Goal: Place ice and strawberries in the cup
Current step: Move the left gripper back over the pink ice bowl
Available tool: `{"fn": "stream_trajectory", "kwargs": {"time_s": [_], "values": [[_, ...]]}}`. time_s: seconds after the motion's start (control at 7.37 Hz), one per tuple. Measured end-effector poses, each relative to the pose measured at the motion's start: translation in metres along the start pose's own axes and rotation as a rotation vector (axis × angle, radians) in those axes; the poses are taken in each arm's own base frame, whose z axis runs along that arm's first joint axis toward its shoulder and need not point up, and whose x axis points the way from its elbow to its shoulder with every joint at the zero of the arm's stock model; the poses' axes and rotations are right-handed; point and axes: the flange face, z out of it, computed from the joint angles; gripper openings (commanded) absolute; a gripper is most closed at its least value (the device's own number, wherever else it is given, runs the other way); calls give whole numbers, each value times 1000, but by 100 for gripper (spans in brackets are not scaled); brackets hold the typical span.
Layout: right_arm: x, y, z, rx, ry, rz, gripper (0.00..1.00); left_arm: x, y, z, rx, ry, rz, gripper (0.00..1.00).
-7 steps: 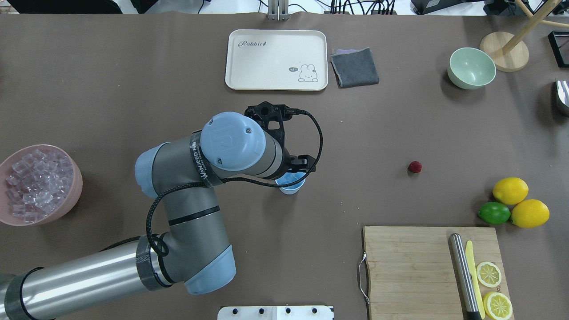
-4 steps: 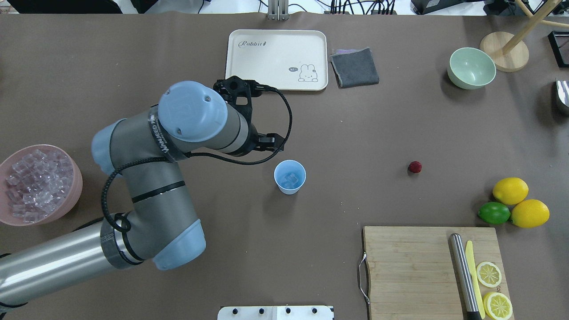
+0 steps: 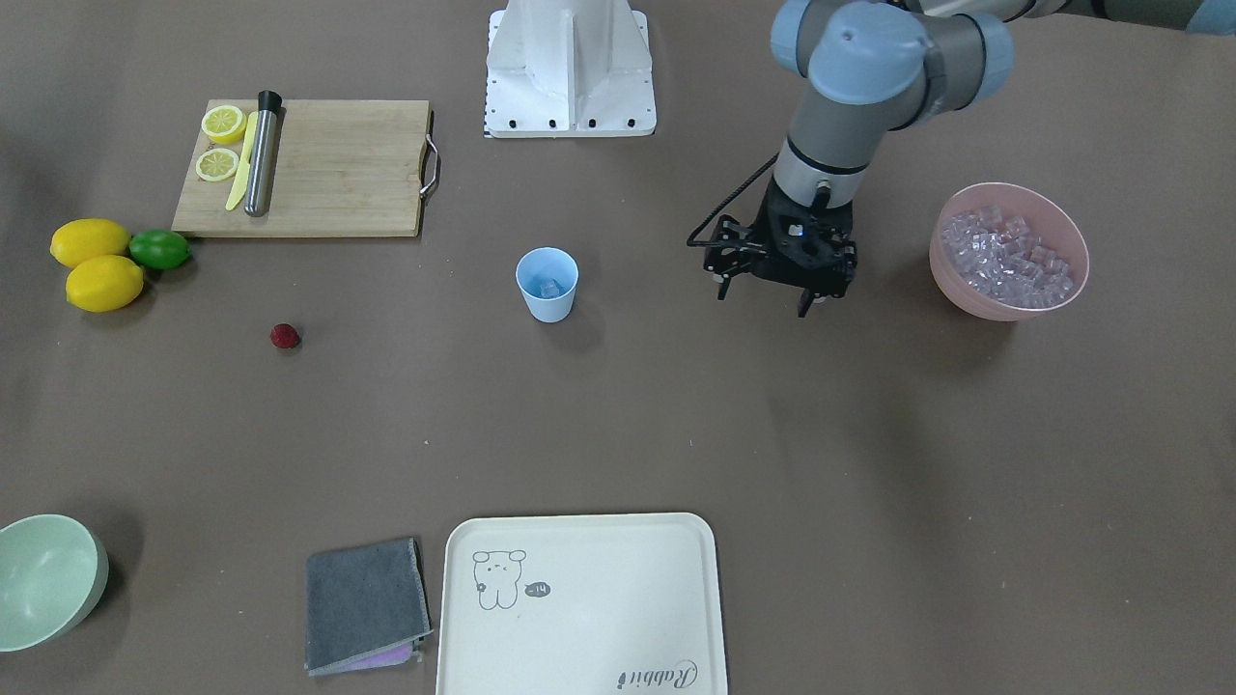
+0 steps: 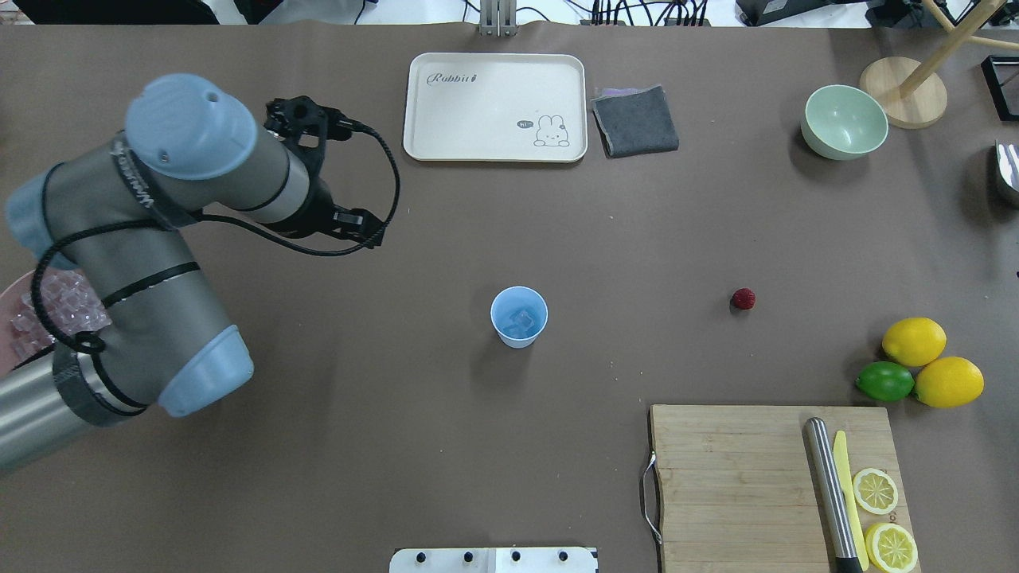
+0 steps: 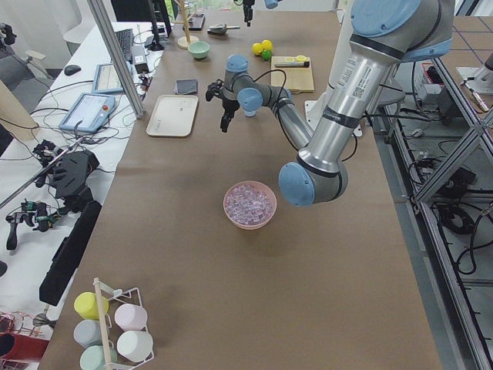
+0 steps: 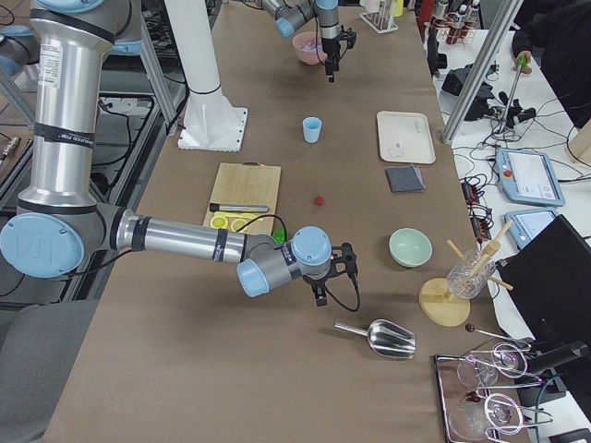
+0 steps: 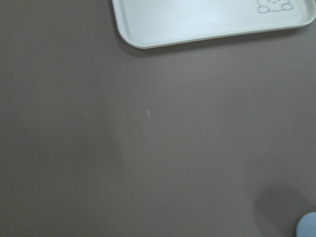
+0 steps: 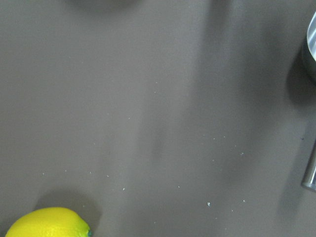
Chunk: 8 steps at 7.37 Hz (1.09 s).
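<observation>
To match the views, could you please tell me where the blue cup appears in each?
Overhead exterior: the cup at centre.
Front-facing: just left of centre.
Exterior left: cannot pick it out.
Exterior right: upper middle.
Left wrist: likely the blue sliver, bottom-right corner.
Right wrist: not in it.
Shared landmark: the cream tray.
</observation>
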Motion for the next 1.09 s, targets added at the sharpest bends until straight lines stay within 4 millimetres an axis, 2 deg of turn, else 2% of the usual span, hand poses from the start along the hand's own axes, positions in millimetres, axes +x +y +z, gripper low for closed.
{"fn": "stream_trajectory", "kwargs": {"time_s": [0.27,0.54,0.81,1.09], "values": [[-3,-1,-1,18,-4,-23,100,-76,18,-11,-32,-28,107,97],[-3,0,-2,27,-5,-36,100,-144,36,-20,-82,-36,137,97],[-3,1,-2,30,-5,-39,100,-226,63,-36,-155,14,10,97],[-6,0,-4,36,-4,-37,100,-285,104,-50,-176,73,-176,93]]}}
